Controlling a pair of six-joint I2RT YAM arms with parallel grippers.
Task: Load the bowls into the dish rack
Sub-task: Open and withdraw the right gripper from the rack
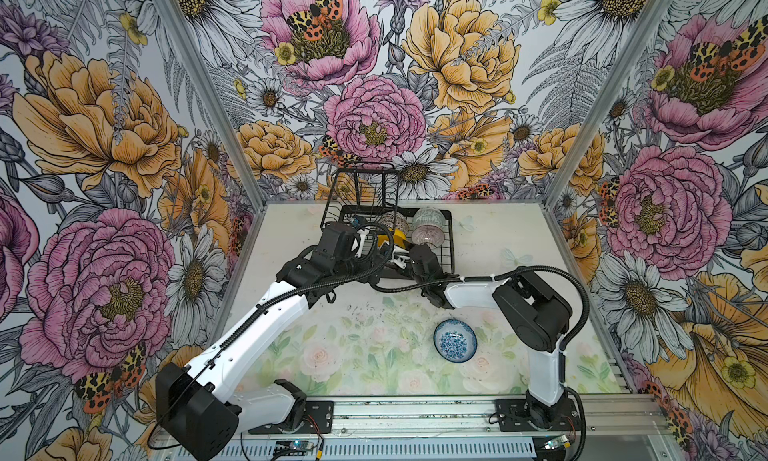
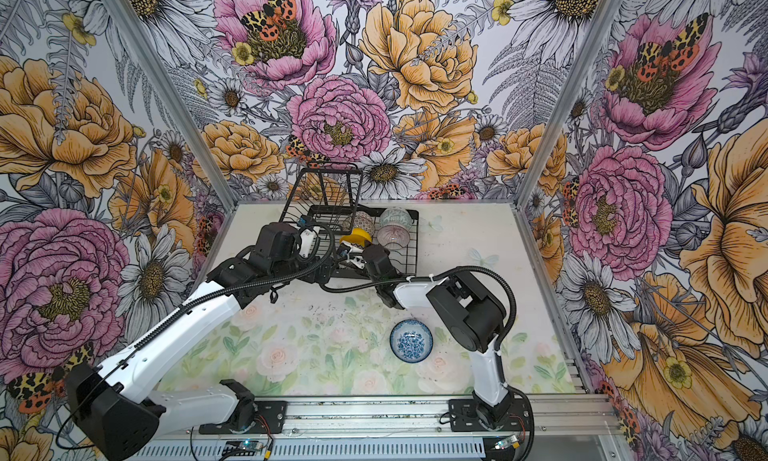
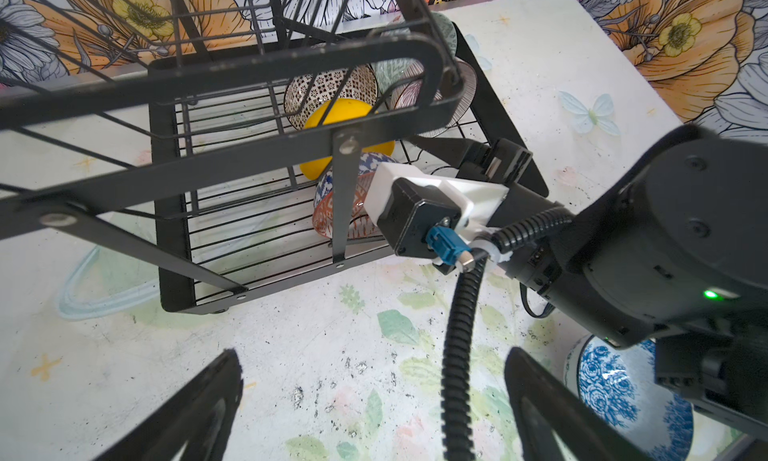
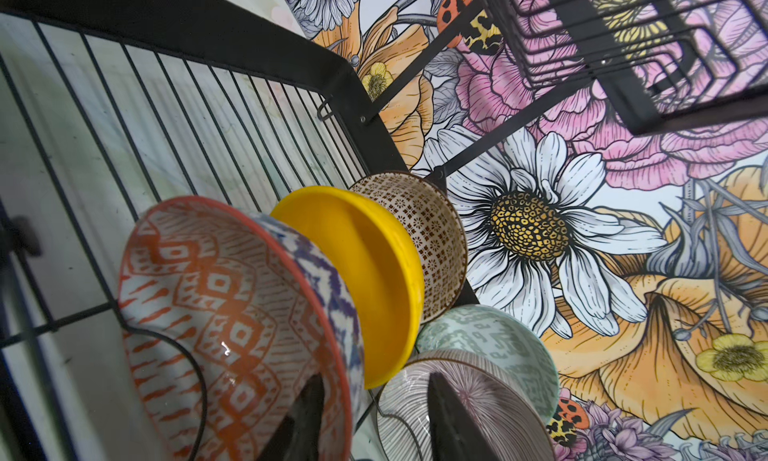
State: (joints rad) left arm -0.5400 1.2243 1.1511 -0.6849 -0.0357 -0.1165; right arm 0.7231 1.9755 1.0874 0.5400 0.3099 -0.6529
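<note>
In the dish rack (image 3: 168, 214) five stand on edge: the orange-white bowl (image 4: 232, 313), yellow bowl (image 4: 365, 263), black-white bowl (image 4: 432, 226), pale green bowl (image 4: 490, 338) and pink bowl (image 4: 399, 405). The blue floral bowl (image 1: 455, 340) sits upright on the worktop (image 1: 353, 313), well clear of the rack's near side. The right claw (image 4: 374, 378) straddles the orange-white bowl's rim, released, while the left claw (image 3: 374, 359) hangs spread wide near the rack, holding nothing.

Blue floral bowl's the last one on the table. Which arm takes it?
Right, probably: the blue floral bowl lies right of centre, close beside the right arm; the left gripper, though open, would reach across.
</note>
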